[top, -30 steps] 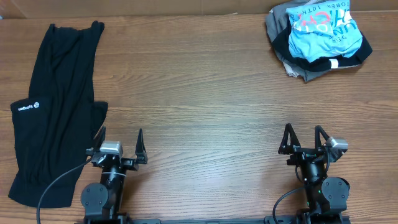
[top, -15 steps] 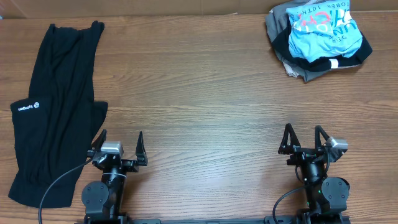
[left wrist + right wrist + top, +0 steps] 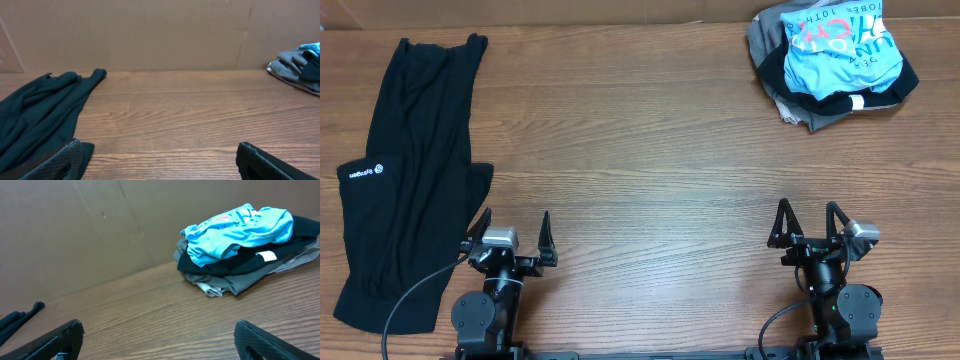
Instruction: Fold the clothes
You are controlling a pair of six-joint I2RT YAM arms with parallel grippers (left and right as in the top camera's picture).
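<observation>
A long black garment (image 3: 410, 170) with a small white logo lies flat along the table's left side, and it shows again as the black garment (image 3: 40, 107) in the left wrist view. At the far right corner sits a pile of clothes (image 3: 832, 62) with a light blue T-shirt (image 3: 237, 227) on top of black and grey pieces. My left gripper (image 3: 510, 233) rests open near the front edge, just right of the black garment's lower part, holding nothing. My right gripper (image 3: 807, 222) is open at the front right, far from the pile, with bare wood between its fingers.
A brown cardboard wall (image 3: 160, 35) runs along the table's far edge. The wooden table (image 3: 640, 170) stretches between the two lots of clothes. Both arm bases stand at the front edge.
</observation>
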